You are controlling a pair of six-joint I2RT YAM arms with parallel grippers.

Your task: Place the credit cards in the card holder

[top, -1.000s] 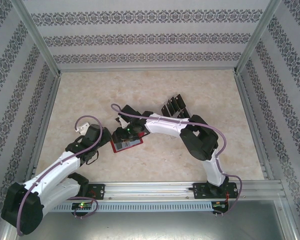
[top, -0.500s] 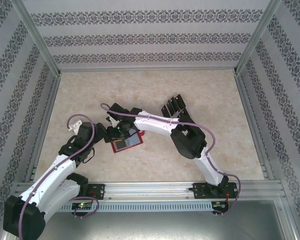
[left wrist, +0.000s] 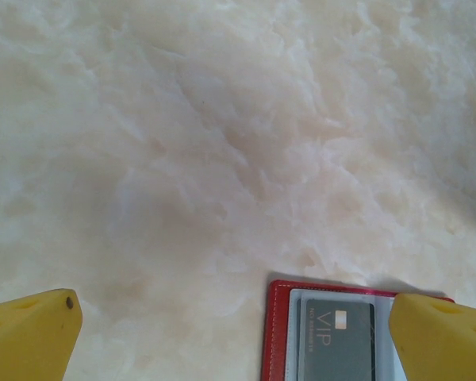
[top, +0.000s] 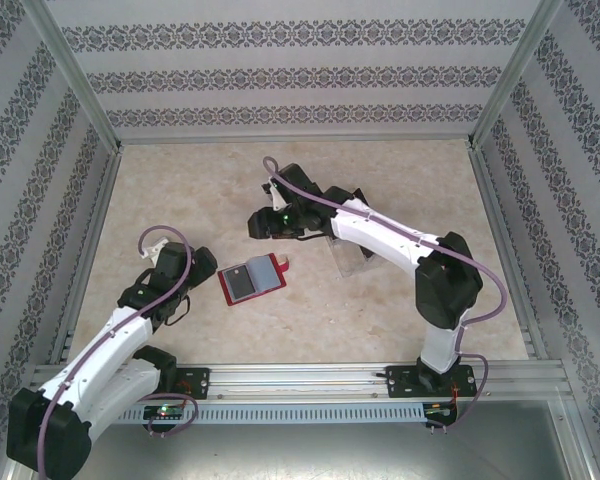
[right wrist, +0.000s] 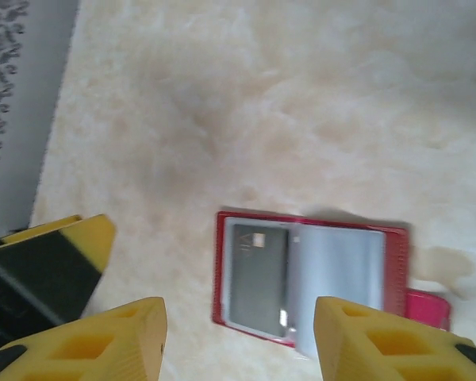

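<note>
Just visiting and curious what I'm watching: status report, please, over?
Left gripper open, empty, beside card holder. Right gripper open, empty, facing it. It lies open, one credit card inside. Nothing blocking it.

Legible: "VIP" in pale capitals on the dark credit card (left wrist: 335, 340) lying inside the open red card holder (left wrist: 278, 329), left wrist view. Small line of print beside those letters, too fine to read. Same card in right wrist view: pale square mark near one corner, lettering blurred beyond reading.
</note>
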